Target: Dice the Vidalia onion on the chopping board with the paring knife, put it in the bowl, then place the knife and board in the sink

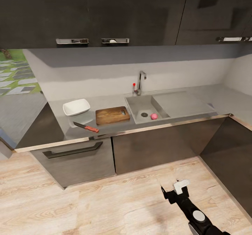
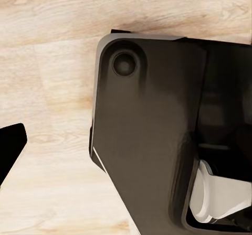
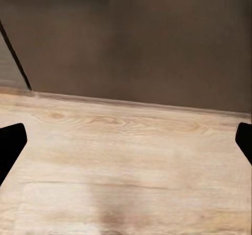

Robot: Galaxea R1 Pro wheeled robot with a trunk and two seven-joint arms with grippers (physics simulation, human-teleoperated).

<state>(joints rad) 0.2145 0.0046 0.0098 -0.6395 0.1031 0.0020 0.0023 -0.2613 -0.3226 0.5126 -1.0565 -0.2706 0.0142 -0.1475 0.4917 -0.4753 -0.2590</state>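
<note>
A: What's on the countertop (image 1: 196,104), biggest first?

B: One sink (image 1: 140,106), a steel basin with a flat drainboard on its far side from the board and a chrome tap behind. Just beside the sink lies one chopping board (image 1: 112,115), brown wood, with a small hole in the corner nearest the sink. Beyond the board from the sink sits one white squarish bowl (image 1: 76,106).

A: The smaller things?

B: One paring knife (image 1: 86,126), dark blade and red-orange handle, lies near the counter's front edge, on the board's side of the sink. One Vidalia onion (image 1: 154,116), a pink ball, rests in the sink beside the drain.

A: Grippers?

B: The right gripper (image 3: 126,135) is spread wide over the wooden floor (image 3: 126,172), grasping nothing. The left gripper: I cannot tell.
</note>
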